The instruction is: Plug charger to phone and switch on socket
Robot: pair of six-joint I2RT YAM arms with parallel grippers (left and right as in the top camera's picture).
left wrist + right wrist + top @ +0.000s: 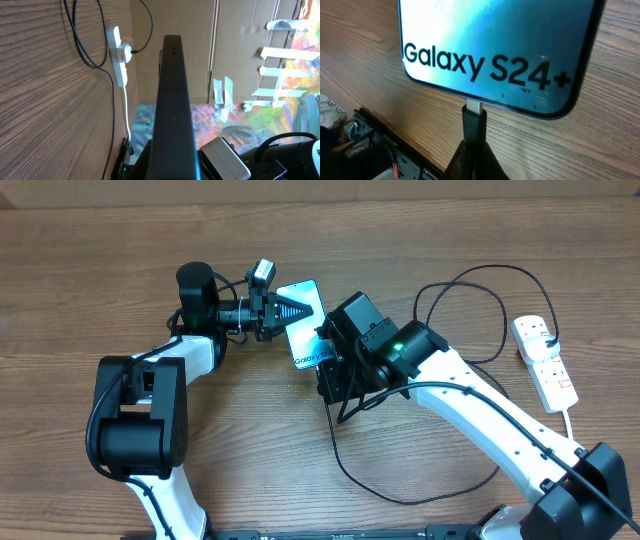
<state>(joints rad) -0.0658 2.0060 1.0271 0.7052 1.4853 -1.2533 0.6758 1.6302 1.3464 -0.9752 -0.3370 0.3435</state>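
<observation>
The phone [300,330] is up off the wooden surface [100,260], held between the two arms near the middle. It's a slim, flat slab with rounded corners, a glossy black rim and a bright blue-cyan screen with "Galaxy S24+" in black letters.

The left gripper [290,310] has its jaws clenched on the phone's top end. In the left wrist view the phone is edge-on, just a thin dark matte strip running straight up the middle.

The right gripper [474,152] has its jaws clamped on the charger [475,125] right at the small, boxy black connector. That connector sits in the port on the phone's bottom edge. A short sliver of bare metal shows between the black body and the rim, so I honestly can't tell if it's pushed all the way home.

The thin, round black cable [95,65] lies in big loose loops on the surface, out to the right. Its far end goes into one outlet of the socket [545,360].

The socket is a long white plastic power strip lying flat near the right edge, well apart from the phone. It has a small red switch [121,59] next to the occupied outlet and a thicker white lead coming off one end. The surface is brown with long, streaky wood grain.
</observation>
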